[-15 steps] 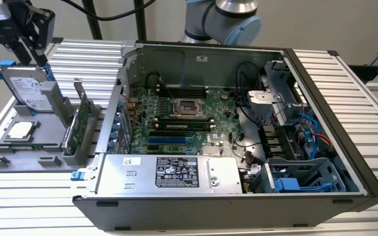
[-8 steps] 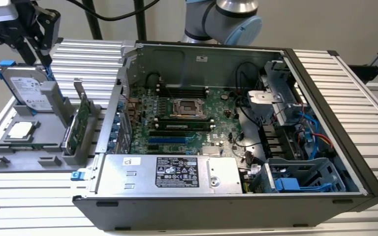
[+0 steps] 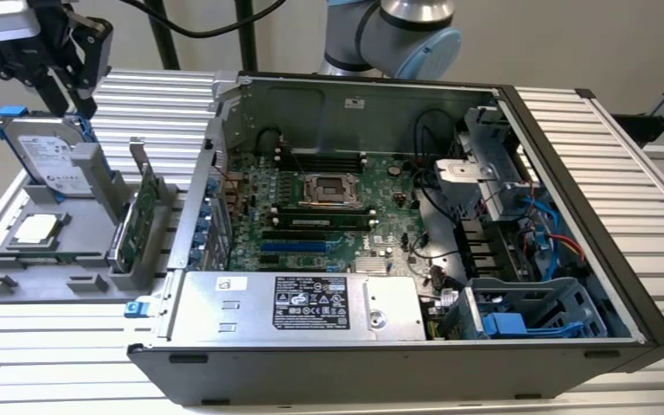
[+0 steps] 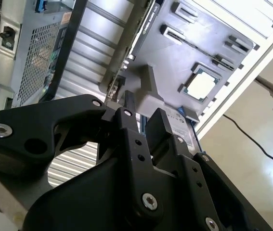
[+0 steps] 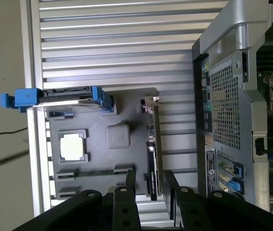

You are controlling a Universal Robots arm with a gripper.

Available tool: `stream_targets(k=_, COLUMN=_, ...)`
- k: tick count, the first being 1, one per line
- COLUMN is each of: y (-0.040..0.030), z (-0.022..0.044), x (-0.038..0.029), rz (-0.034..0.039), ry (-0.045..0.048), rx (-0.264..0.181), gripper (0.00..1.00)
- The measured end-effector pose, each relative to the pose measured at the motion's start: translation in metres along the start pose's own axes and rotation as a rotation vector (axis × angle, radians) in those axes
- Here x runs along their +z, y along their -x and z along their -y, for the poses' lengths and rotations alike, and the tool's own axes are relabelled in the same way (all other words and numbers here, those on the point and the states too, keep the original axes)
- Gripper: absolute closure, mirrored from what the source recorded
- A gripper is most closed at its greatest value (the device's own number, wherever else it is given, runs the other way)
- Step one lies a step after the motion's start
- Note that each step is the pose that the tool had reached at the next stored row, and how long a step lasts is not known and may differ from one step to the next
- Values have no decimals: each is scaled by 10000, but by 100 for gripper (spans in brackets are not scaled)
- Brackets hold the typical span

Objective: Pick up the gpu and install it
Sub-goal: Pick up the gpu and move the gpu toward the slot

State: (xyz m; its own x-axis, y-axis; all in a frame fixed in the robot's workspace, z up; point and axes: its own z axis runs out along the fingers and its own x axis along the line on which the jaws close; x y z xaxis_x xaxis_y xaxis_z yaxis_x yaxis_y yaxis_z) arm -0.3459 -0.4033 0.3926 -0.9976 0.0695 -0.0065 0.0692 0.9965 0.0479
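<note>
Jaws of the gripper (image 5: 149, 172) stand apart, and we see nothing clamped between them. We find the gpu (image 5: 152, 149) standing on edge in the grey holder (image 5: 126, 103) beside the open computer case (image 3: 344, 367).

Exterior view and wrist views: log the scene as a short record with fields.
card: flat green circuit card with silver metal bracket, standing on edge in grey moulded holder
tool: black two-finger end effector, open, above the card, holding nothing
case: open dark tower computer case, lying on its side, exterior view's right of the holder
progress: card not yet picked up or installed
</note>
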Motion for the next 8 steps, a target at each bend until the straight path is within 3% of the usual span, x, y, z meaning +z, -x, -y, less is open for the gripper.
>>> stream_targets(k=8, y=14, z=10, x=0, rz=-1, ry=0, rx=0, gripper=0)
